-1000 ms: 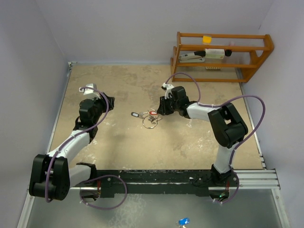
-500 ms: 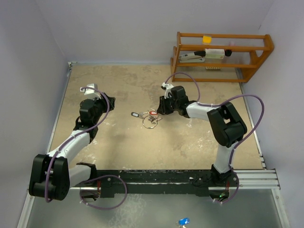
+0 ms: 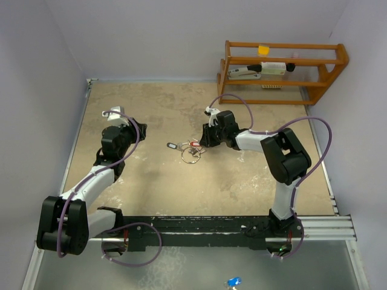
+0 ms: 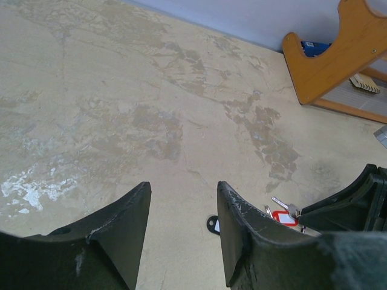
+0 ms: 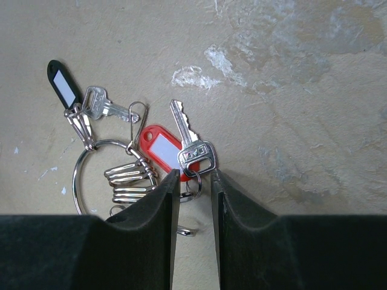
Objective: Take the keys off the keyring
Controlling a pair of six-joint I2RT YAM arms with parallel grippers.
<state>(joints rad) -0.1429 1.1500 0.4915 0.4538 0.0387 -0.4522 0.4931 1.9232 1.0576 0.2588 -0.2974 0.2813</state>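
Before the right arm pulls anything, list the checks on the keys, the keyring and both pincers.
1. Right pincer at the red-tagged key: ok, fingertips just below its head.
2. Right grip closed: cannot tell, a narrow gap shows.
3. Left pincer bracing the keyring: not ok, open, empty, off to the side.
4. Black-tagged key freed: not ok, linked to the keyring.
5. Keys flat on the table: ok.
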